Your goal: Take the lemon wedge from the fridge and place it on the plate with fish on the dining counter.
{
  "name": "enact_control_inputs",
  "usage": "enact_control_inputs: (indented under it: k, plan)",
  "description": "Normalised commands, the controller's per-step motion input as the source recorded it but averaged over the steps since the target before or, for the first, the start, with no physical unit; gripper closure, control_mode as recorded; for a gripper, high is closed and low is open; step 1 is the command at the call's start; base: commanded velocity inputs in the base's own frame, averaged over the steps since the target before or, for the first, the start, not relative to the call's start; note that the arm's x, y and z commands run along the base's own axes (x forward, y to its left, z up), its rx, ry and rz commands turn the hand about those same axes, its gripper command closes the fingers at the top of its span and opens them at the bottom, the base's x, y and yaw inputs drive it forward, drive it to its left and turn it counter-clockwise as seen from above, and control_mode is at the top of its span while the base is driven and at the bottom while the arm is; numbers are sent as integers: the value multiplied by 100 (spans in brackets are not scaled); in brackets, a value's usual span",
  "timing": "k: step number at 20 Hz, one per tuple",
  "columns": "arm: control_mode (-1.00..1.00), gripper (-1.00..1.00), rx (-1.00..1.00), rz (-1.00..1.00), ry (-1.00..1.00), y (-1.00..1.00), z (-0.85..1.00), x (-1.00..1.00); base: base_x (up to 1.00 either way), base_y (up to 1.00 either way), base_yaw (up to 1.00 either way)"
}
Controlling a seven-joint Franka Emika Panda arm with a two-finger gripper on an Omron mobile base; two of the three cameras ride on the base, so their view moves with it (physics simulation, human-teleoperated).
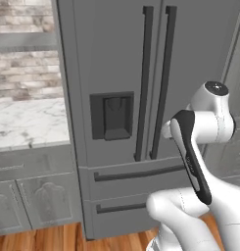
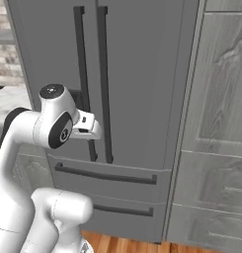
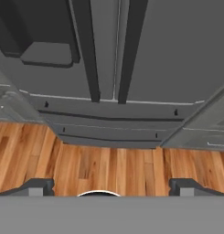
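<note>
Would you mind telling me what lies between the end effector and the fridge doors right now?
Nothing: in the hand view the open end effector faces the closed fridge across bare air above wood floor.

The fridge [image 1: 116, 59] looks matt grey metal, the floor [image 3: 109, 164] glossy wood planks.

The fridge [image 2: 137, 74] stands before me, both doors closed, 2 dark vertical handles [image 2: 93, 84] side by side at the seam. Below them, 2 drawers, both shut. My arm's wrist sits some way back from the handles. Grey cabinets [image 2: 216, 123] adjoin on the right.
</note>
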Motion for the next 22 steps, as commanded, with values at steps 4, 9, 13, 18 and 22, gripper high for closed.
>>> enact_control_inputs:
  k: [4,9,13,18,22]
  plan:
    - [100,-100,0,0,0,0,0,0,-40,-1,0]
    - [100,-100,0,0,0,0,0,0,-35,0,0]
    - [100,-100,0,0,0,0,0,0,-30,0,0]
    - [100,-100,0,0,0,0,0,0,-35,0,0]
    - [100,-100,0,0,0,0,0,0,-14,0,0]
